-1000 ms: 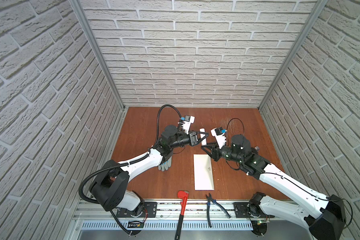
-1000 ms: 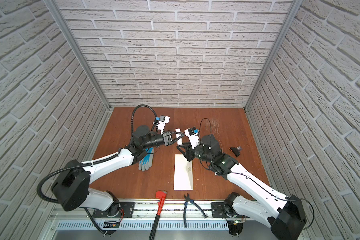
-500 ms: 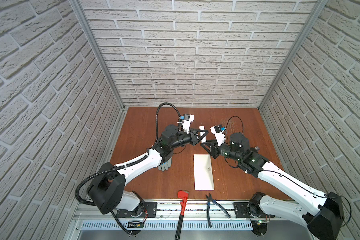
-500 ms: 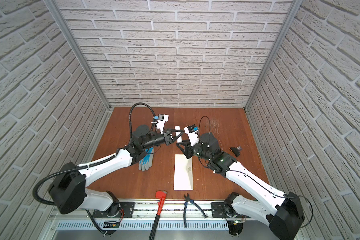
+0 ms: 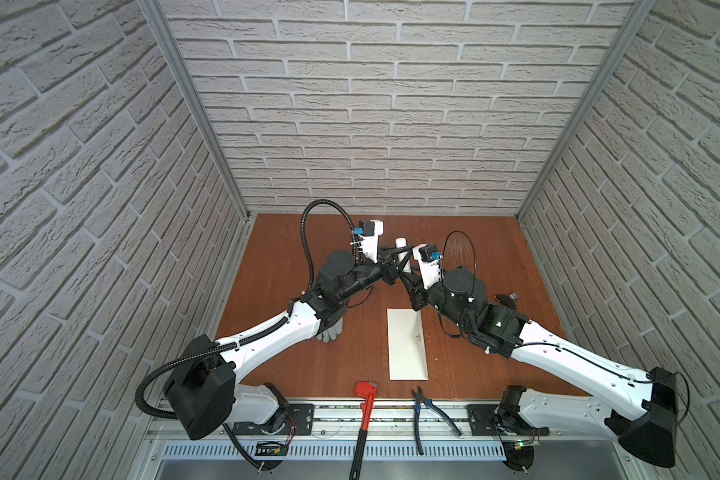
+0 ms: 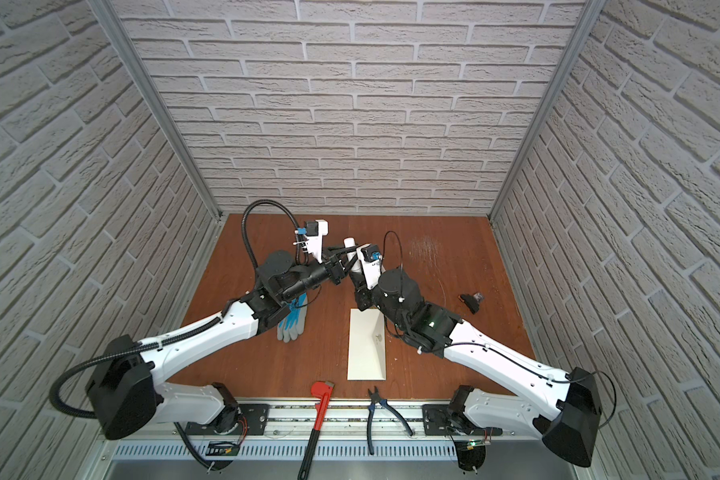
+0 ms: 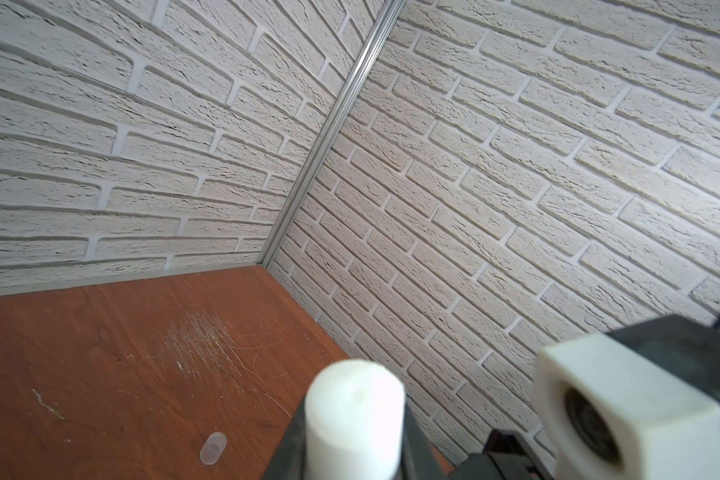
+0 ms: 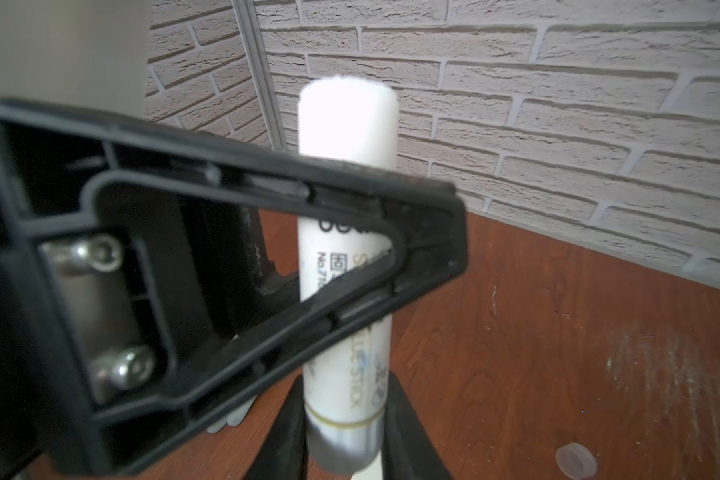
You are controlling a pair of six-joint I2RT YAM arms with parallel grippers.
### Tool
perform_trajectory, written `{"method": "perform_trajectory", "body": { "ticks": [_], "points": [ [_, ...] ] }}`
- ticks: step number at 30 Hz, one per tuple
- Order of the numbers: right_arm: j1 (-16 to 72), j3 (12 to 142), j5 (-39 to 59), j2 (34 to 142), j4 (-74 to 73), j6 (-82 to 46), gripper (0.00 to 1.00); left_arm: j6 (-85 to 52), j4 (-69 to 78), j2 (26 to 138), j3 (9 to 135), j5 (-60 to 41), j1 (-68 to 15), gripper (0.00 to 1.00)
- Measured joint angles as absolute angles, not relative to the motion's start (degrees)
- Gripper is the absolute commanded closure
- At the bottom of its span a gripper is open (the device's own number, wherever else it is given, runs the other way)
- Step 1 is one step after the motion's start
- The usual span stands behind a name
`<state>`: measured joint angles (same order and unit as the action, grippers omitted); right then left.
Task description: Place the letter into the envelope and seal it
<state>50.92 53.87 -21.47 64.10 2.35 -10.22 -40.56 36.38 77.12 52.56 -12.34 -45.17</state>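
The cream-white envelope point(image 5: 407, 345) point(image 6: 366, 345) lies flat on the wooden table, its long side running front to back. The letter is hidden. Behind the envelope, both grippers hold one white glue stick point(image 5: 402, 253) point(image 6: 349, 248) upright above the table. My left gripper point(image 5: 396, 259) point(image 7: 352, 436) is shut on its upper body. My right gripper point(image 5: 409, 277) point(image 8: 346, 415) is shut on its silver base. In the right wrist view one black finger point(image 8: 233, 266) of the left gripper crosses in front of the stick point(image 8: 348, 124).
A grey and blue glove point(image 6: 292, 324) lies under the left arm. A red pipe wrench point(image 5: 366, 399) and pliers point(image 5: 427, 409) rest at the front edge. A small black object point(image 6: 471, 300) sits at the right. A translucent cap point(image 7: 213, 447) lies near scratches.
Both grippers, still shut on the glue stick, have carried it a little toward the back wall. The envelope has not moved.
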Motion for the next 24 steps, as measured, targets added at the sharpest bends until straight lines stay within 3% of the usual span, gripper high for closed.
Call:
{"method": "perform_trajectory", "body": {
  "ticks": [3,6,12,16,24],
  "points": [
    [53.6,54.5,-29.2,65.4,1.2,-8.2,0.91,-40.2,36.9,77.7,53.3,-10.5,-45.7,1.00],
    [55.4,54.9,-34.3,66.6,-0.1,-6.7,0.80,-40.1,38.1,78.0,53.4,-9.0,-45.9,1.00],
    [56.5,53.9,-35.4,66.1,-2.5,-5.2,0.52,-40.1,38.4,78.1,53.4,-9.2,-44.7,1.00],
    [57.6,50.8,-30.8,61.5,-2.8,-4.1,0.44,-40.1,36.9,77.9,53.4,-12.7,-40.1,1.00],
    [50.3,47.9,-12.5,53.4,-1.7,-3.9,0.44,-40.8,40.1,72.9,51.7,-27.3,-33.9,1.00]
  ]
}}
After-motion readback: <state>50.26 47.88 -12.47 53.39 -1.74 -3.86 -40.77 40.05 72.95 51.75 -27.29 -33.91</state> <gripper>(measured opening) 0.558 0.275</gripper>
